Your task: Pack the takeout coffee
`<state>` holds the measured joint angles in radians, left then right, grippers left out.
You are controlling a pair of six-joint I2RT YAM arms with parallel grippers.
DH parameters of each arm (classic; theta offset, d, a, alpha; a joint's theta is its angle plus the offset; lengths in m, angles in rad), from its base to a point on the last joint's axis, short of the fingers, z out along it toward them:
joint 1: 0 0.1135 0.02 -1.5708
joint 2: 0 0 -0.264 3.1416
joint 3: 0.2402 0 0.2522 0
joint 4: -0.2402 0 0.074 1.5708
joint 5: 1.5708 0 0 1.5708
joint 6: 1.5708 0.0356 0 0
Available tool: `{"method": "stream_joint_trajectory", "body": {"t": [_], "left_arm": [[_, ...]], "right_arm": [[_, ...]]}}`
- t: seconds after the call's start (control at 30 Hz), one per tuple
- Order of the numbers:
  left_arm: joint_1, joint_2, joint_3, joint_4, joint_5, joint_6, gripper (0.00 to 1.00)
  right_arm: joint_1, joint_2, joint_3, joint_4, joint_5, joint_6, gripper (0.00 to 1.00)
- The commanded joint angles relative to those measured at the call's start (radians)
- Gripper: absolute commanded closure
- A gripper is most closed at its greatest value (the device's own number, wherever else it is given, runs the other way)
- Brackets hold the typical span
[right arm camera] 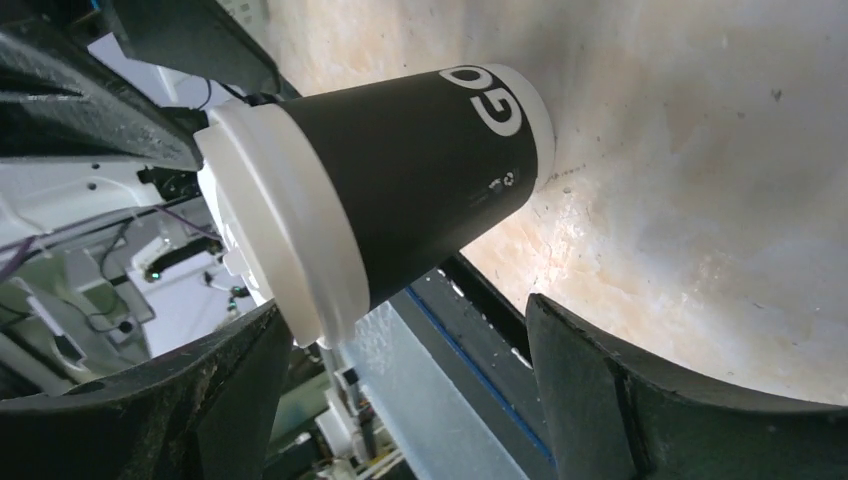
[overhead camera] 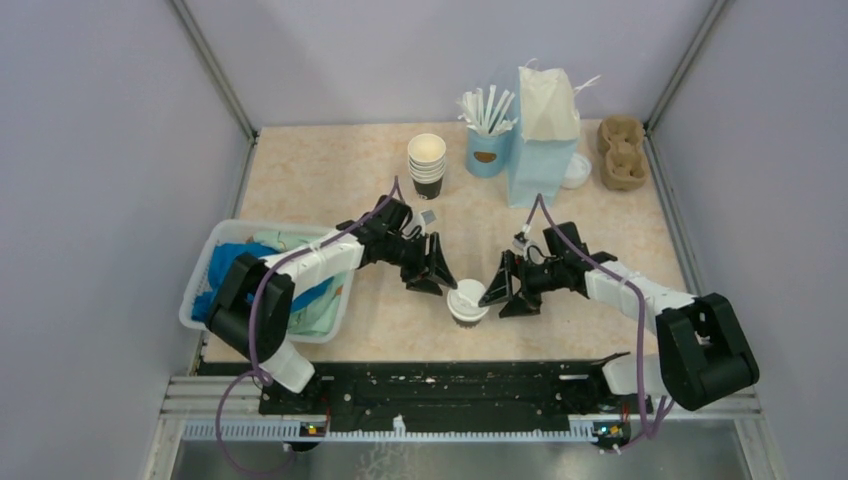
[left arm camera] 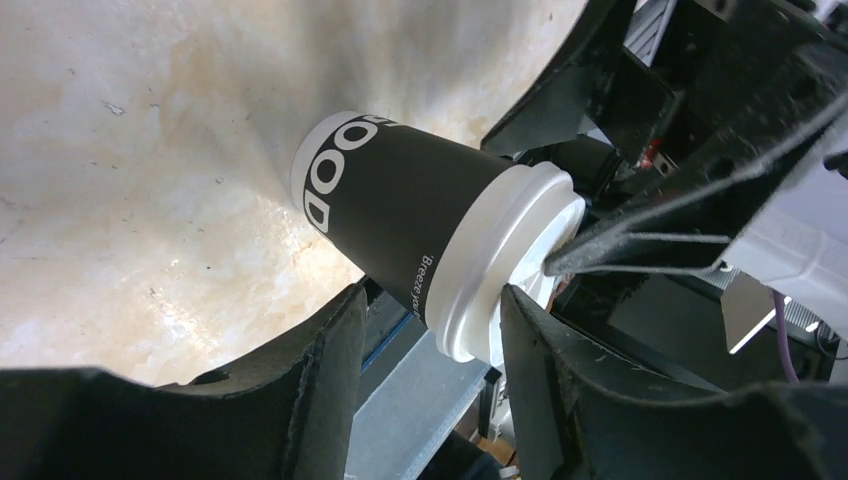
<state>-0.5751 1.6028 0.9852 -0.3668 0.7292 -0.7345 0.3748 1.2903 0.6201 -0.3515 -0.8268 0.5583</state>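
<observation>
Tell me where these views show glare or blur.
Top external: evenly lit and sharp, soft shadows only. Left wrist: glare washes the table beside the takeout coffee; left fingers dark, blurred. Right wrist: table bright, washed out; right fingers soft.

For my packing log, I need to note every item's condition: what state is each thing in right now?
coffee cup: upright, lid on
left hand: open, beside the coffee cup
right hand: open, beside the coffee cup
paper bag: standing upright
spare cups: stacked, lidless
blue cup: upright, holding sticks
cup carrier: empty
basket: holding cloths
</observation>
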Motion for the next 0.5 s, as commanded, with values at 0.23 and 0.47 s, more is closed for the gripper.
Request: {"method": "stream_joint_trajectory", "body": {"t": [0.23, 0.47], "left_arm": [[-0.002, -0.086, -0.001, -0.084, -0.080, 0.067, 0.37], [-0.002, -0.273, 0.132, -0.234, -0.298, 0.064, 0.11]], "right_arm": [[0.006, -0.032, 0.199, -0.199, 0.164, -0.084, 0.10], [0.286, 0.005, 0.553, -0.590, 0.608, -0.145, 0.01]]}}
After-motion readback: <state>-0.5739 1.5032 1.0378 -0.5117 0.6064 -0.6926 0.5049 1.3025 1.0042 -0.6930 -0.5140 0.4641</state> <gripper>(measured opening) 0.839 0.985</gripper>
